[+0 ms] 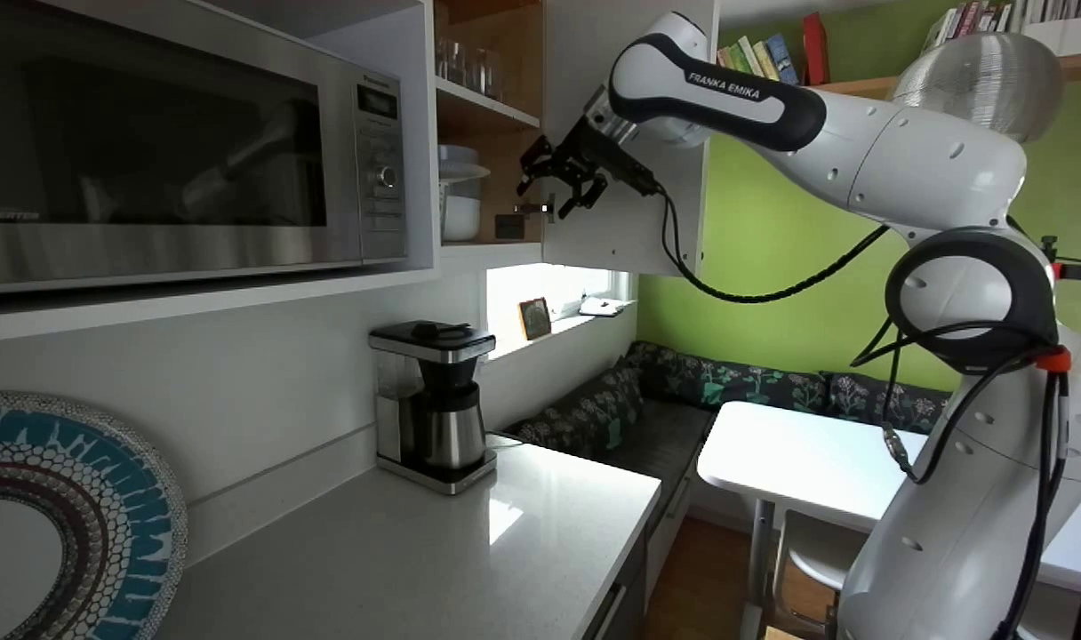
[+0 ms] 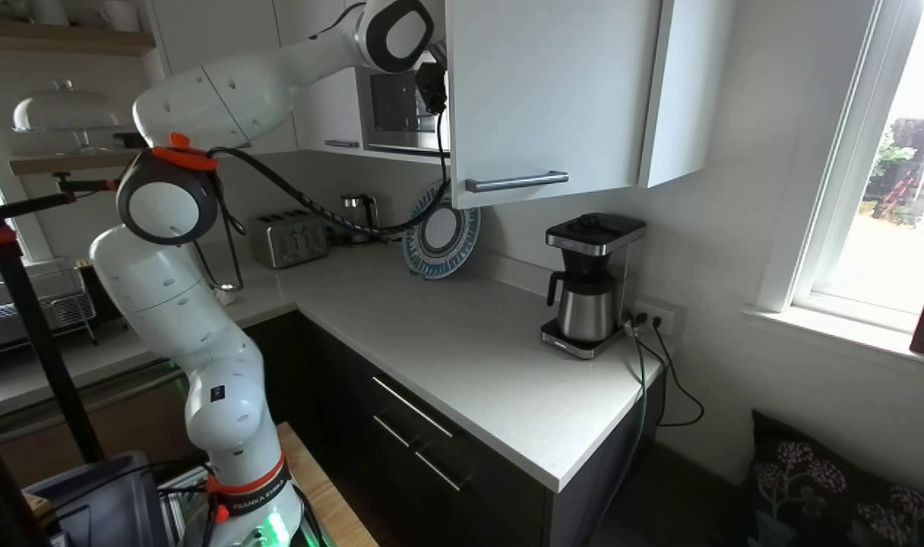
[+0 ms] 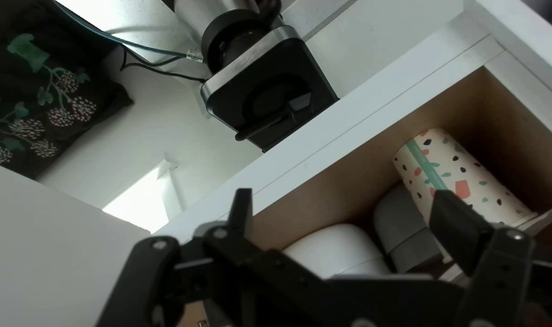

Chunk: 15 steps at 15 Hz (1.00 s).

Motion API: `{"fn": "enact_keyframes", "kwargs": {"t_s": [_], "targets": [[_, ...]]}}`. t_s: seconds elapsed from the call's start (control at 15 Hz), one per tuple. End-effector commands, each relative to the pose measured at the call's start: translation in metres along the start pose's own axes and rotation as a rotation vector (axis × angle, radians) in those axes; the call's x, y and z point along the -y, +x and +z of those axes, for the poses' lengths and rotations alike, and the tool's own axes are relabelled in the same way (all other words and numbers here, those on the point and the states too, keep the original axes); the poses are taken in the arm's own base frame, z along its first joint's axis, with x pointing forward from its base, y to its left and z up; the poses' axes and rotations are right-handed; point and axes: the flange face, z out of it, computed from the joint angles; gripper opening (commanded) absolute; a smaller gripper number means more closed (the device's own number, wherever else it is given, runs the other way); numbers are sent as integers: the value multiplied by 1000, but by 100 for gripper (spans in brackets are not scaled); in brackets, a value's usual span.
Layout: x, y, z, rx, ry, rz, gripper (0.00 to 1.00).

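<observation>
While the cabinet (image 1: pixel 496 132) stands open in an exterior view, the gripper (image 1: pixel 545 197) hangs at its mouth, fingers spread wide around nothing, the door (image 1: pixel 629 236) close beside it; a sideways swing could bang it. In an exterior view the door, handle (image 2: pixel 517 181) outward, hides the fingers, so clearance may be misjudged there. In the wrist view a spotted canister (image 3: pixel 457 168) sits inside the cabinet, partly covered by one fingertip, whether touching I cannot tell, with a gray dish (image 3: pixel 401 218) and a white dish (image 3: pixel 332 247) near it; reaching too deep might knock or chip them.
</observation>
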Motion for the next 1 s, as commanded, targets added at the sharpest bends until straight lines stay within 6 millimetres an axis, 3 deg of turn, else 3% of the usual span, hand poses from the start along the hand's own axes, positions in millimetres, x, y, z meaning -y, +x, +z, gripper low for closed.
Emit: {"fn": "enact_keyframes", "kwargs": {"t_s": [0.0, 0.4, 0.93], "targets": [[1, 1, -1, -1, 0, 0, 100], [-3, 24, 11, 6, 182, 268, 100], [11, 52, 47, -99, 339, 397, 100]]}}
